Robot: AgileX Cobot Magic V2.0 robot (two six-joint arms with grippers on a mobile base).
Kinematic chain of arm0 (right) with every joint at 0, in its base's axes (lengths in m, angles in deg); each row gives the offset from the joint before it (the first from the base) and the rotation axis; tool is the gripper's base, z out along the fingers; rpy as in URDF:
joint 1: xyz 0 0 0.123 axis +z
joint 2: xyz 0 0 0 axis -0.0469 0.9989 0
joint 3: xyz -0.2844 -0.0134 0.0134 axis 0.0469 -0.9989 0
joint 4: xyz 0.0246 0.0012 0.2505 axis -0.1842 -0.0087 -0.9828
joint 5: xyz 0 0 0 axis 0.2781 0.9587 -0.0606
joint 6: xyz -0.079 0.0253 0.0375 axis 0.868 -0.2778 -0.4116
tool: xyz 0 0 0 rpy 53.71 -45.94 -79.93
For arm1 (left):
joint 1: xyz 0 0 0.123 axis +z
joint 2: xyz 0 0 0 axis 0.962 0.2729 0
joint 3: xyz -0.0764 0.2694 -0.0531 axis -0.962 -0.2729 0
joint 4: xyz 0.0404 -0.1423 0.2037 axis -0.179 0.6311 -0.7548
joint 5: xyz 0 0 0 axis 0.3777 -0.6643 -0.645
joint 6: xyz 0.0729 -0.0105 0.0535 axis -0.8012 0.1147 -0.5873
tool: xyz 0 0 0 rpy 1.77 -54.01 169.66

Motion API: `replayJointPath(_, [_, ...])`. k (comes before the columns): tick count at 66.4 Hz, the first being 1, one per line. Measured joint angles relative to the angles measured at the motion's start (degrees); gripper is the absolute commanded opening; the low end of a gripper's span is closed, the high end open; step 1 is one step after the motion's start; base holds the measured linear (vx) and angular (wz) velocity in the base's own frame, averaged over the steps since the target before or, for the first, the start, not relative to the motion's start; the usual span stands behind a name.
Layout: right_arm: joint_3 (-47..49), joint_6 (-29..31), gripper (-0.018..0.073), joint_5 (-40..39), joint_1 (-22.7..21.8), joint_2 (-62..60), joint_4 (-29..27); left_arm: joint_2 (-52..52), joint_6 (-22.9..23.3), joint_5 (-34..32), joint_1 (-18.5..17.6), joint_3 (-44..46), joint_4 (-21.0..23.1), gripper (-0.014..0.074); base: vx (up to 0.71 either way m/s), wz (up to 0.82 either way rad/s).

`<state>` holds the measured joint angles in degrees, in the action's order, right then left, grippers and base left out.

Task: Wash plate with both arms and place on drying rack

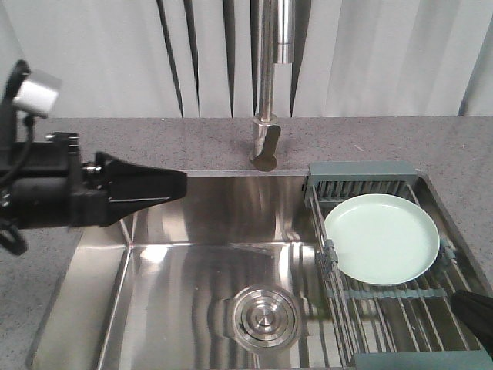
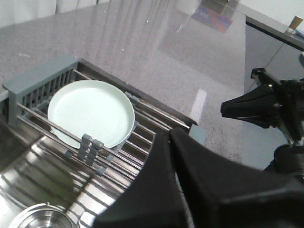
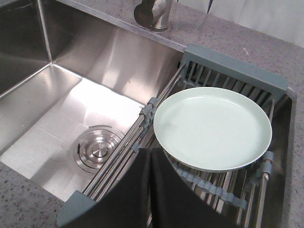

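The pale mint-green plate (image 1: 381, 237) lies flat on the drying rack (image 1: 362, 176), which spans the right side of the sink. It also shows in the left wrist view (image 2: 90, 113) and the right wrist view (image 3: 212, 128). My left gripper (image 1: 182, 185) is shut and empty, hovering over the sink's left side and pointing right, well apart from the plate; its closed jaws show in the left wrist view (image 2: 168, 132). My right gripper (image 3: 151, 152) is shut and empty, just in front of the plate's near edge over the rack wires. Only its black tip (image 1: 462, 304) shows at the front view's lower right.
The steel sink basin (image 1: 192, 270) has a round drain (image 1: 262, 320) at its bottom. A steel faucet (image 1: 269, 85) stands at the back centre. Grey speckled countertop (image 1: 115, 139) surrounds the sink. The rack's slotted end compartment (image 3: 228, 76) lies behind the plate.
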<state>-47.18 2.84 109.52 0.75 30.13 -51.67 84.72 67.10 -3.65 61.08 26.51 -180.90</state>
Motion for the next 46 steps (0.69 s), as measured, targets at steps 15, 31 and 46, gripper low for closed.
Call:
replayJointPath(15, [0.0, 0.0, -0.0004, -0.2, 0.0, 0.0, 0.0, -18.4, 0.0, 10.0, 0.1, -10.9, 0.0, -0.0006, 0.00, 0.00])
replayJointPath(31, [0.0, 0.0, -0.0004, -0.4, 0.0, 0.0, 0.0, -29.9, 0.0, 24.2, 0.2, -23.6, 0.0, -0.0006, 0.00, 0.00])
replayJointPath(46, [0.0, 0.0, -0.0004, -0.4, 0.0, 0.0, 0.0, -32.4, 0.0, 28.0, 0.3, -28.2, 0.0, -0.0006, 0.00, 0.00])
